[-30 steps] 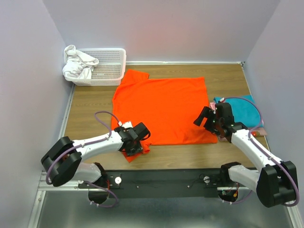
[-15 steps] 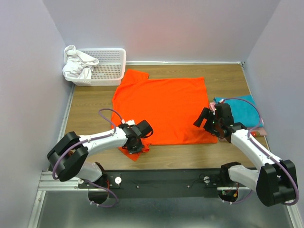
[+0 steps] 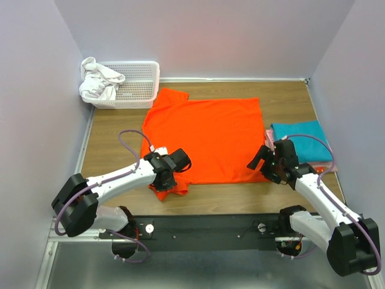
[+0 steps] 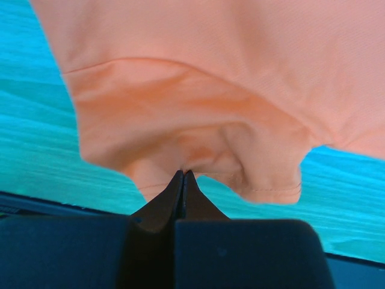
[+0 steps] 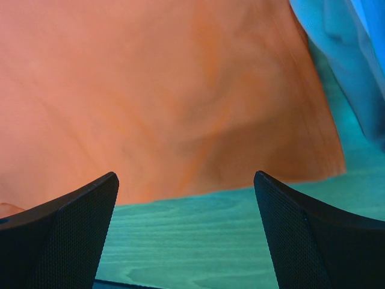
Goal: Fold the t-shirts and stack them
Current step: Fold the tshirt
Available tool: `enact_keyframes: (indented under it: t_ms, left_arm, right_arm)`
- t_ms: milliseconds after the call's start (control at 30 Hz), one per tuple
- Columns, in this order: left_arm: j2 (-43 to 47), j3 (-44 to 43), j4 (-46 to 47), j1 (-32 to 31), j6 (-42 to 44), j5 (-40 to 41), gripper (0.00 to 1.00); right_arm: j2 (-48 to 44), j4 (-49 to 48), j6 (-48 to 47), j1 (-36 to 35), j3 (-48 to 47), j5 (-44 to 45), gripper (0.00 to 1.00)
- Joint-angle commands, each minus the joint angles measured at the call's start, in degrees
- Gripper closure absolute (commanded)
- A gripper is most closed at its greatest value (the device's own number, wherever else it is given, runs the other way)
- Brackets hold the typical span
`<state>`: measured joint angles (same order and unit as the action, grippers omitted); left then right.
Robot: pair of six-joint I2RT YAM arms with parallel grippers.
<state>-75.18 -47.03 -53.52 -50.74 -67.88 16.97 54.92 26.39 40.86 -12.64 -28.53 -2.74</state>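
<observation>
The bright orange t-shirt (image 3: pixel 207 135) lies spread flat across the middle of the table. My left gripper (image 3: pixel 167 182) is at its near left sleeve, shut on a pinch of the sleeve cloth (image 4: pixel 198 156); in the left wrist view the jaws meet at the cloth's hem (image 4: pixel 182 174). My right gripper (image 3: pixel 264 161) is open and empty at the shirt's near right corner (image 5: pixel 313 150), low over the wood. A folded teal t-shirt (image 3: pixel 301 139) lies on a pink one (image 3: pixel 269 135) at the right; its edge shows in the right wrist view (image 5: pixel 352 66).
A white plastic basket (image 3: pixel 135 84) stands at the back left with a white crumpled cloth (image 3: pixel 96 81) hanging over its left rim. Grey walls close in the table on three sides. A black rail (image 3: pixel 204 226) runs along the near edge.
My left gripper slid back a little along the sleeve and the sleeve bunched under it. My right gripper dropped lower and nearer at the shirt's right corner, uncovering more of the teal shirt.
</observation>
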Motion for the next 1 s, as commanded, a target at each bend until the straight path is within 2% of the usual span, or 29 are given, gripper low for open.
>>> enact_keyframes:
  t_ms: [0, 233, 433, 667, 700, 767, 800, 967]
  left_arm:
    - [1.6, 1.7, -4.8, -0.1, 2.3, 0.7, 1.0]
    - [3.9, 3.7, -2.6, -0.1, 6.1, -0.5, 1.0]
    - [4.6, 4.3, 1.0, -0.1, 7.3, -1.2, 1.0]
    - [7.1, 4.7, 2.6, -0.1, 7.8, -1.9, 1.0]
    - [7.6, 4.7, 2.6, -0.1, 7.8, -1.7, 1.0]
    - [7.8, 4.7, 2.6, -0.1, 7.7, -1.3, 1.0]
    - [7.9, 4.8, 2.8, -0.1, 7.7, -1.2, 1.0]
    - [7.6, 4.7, 3.0, 0.0, 7.1, -0.6, 1.0]
  right_arm:
    - [-1.7, 6.8, 5.0, 0.0, 1.7, 2.5, 0.0]
    - [-3.4, 8.0, 9.3, 0.0, 4.2, 6.0, 0.02]
    - [-3.3, 7.7, 12.0, 0.0, 6.5, 7.0, 0.09]
    - [-4.7, 7.8, 12.4, 0.0, 6.7, 8.5, 0.37]
    - [-4.6, 7.8, 12.5, 0.0, 6.7, 8.7, 0.46]
    - [-3.9, 7.8, 12.9, 0.0, 6.6, 10.0, 0.51]
    - [-3.5, 7.8, 13.0, 0.0, 6.5, 10.5, 0.59]
    - [-2.2, 7.8, 12.8, 0.0, 6.0, 11.7, 0.71]
